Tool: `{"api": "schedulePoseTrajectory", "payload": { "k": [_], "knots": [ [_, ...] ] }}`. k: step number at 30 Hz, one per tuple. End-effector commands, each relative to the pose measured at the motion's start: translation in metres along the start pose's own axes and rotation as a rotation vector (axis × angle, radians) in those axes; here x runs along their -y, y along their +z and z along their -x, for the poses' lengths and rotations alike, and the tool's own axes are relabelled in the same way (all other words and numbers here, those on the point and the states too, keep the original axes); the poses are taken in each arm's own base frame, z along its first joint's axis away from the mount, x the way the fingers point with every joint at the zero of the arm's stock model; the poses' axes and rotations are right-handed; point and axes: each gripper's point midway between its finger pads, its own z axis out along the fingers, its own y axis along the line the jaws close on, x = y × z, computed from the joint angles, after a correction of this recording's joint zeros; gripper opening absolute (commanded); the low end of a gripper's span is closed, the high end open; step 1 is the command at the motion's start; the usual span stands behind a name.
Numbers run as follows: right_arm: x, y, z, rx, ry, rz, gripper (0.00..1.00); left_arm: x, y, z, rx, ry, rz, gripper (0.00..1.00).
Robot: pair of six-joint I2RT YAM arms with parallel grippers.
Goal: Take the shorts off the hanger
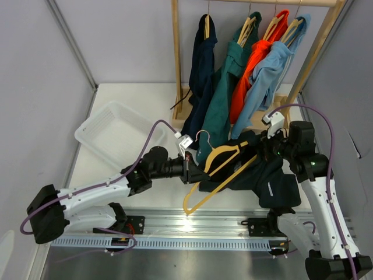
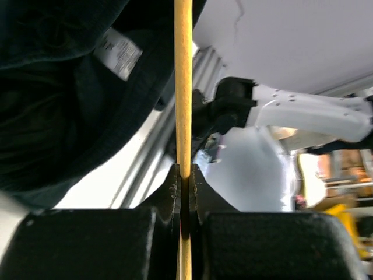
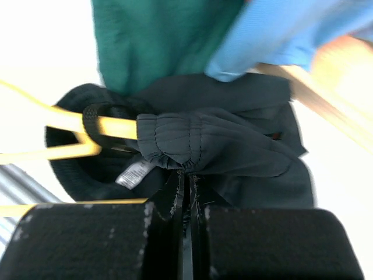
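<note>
I am bracing the hanger (image 2: 183, 87), its bar pinched in the left gripper (image 2: 183, 174), while the right gripper (image 3: 186, 178) is clamping the shorts (image 3: 215, 143) just beyond its fingertips for pulling them free.

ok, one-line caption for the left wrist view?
Left claw clamps a bar of the yellow hanger, very dark navy fabric shorts beside it.
</note>
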Motion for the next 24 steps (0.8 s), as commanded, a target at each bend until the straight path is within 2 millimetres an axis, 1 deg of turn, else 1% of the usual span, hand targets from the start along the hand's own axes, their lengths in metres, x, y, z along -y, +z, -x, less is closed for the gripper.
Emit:
{"api": "schedulePoseTrajectory", "payload": {
  "k": [1, 2, 3, 4, 5, 6, 7, 8, 10, 11, 13, 14, 15, 16, 17, 18, 19, 20, 22, 23, 24],
  "knots": [
    [0.027, -0.024, 0.026, 0.093, -0.017, -0.134, 0.00, 0.014, -0.019, 0.029, 0.074, 0.212, 0.053, 0.00],
    [0.031, -0.026, 0.027, 0.102, -0.007, -0.158, 0.00, 0.010, -0.024, 0.032, 0.072, 0.279, 0.083, 0.00],
    [0.036, -0.030, 0.030, 0.119, -0.005, -0.182, 0.00, 0.004, -0.029, 0.035, 0.079, 0.309, 0.122, 0.00],
    [0.042, -0.031, 0.029, 0.121, 0.001, -0.206, 0.00, 0.002, -0.040, 0.033, 0.061, 0.370, 0.148, 0.00],
    [0.047, -0.032, 0.029, 0.124, 0.009, -0.224, 0.00, 0.004, -0.045, 0.034, 0.061, 0.401, 0.153, 0.00],
    [0.056, -0.033, 0.027, 0.121, 0.023, -0.252, 0.00, 0.004, -0.051, 0.035, 0.060, 0.430, 0.162, 0.00],
    [0.059, -0.032, 0.025, 0.117, 0.030, -0.255, 0.00, 0.009, -0.061, 0.040, 0.075, 0.489, 0.160, 0.00],
    [0.063, -0.030, 0.021, 0.106, 0.041, -0.262, 0.00, 0.006, -0.069, 0.036, 0.053, 0.507, 0.180, 0.00],
    [0.067, -0.026, 0.015, 0.085, 0.037, -0.257, 0.00, 0.007, -0.082, 0.038, 0.053, 0.577, 0.198, 0.00],
    [0.068, -0.024, 0.009, 0.077, 0.041, -0.242, 0.00, 0.010, -0.093, 0.037, 0.053, 0.593, 0.209, 0.00],
    [0.066, -0.019, 0.002, 0.061, 0.025, -0.210, 0.00, 0.008, -0.105, 0.040, 0.063, 0.628, 0.241, 0.00],
    [0.061, -0.016, 0.001, 0.063, 0.020, -0.173, 0.00, 0.009, -0.113, 0.038, 0.063, 0.640, 0.245, 0.00],
    [0.055, -0.012, -0.006, 0.048, 0.017, -0.133, 0.00, 0.010, -0.116, 0.038, 0.064, 0.651, 0.246, 0.00],
    [0.049, -0.008, -0.010, 0.040, -0.020, -0.088, 0.00, 0.010, -0.119, 0.039, 0.069, 0.656, 0.252, 0.00],
    [0.033, -0.005, -0.013, 0.043, -0.027, 0.007, 0.00, 0.011, -0.121, 0.039, 0.072, 0.663, 0.249, 0.00],
    [0.024, -0.002, -0.020, 0.033, -0.036, 0.063, 0.00, 0.012, -0.121, 0.038, 0.067, 0.668, 0.246, 0.00],
    [0.017, -0.002, -0.023, 0.031, -0.096, 0.115, 0.01, 0.013, -0.121, 0.039, 0.064, 0.680, 0.241, 0.00],
    [0.009, 0.000, -0.031, 0.009, -0.087, 0.166, 0.02, 0.013, -0.120, 0.038, 0.056, 0.684, 0.236, 0.00],
    [0.002, 0.002, -0.037, -0.002, -0.096, 0.214, 0.05, 0.015, -0.117, 0.041, 0.042, 0.707, 0.231, 0.00],
    [-0.001, 0.003, -0.044, -0.025, -0.116, 0.241, 0.08, 0.015, -0.116, 0.041, 0.035, 0.712, 0.232, 0.00],
    [-0.003, 0.002, -0.045, -0.028, -0.125, 0.255, 0.14, 0.011, -0.113, 0.040, 0.015, 0.723, 0.243, 0.00]
  ]
}}
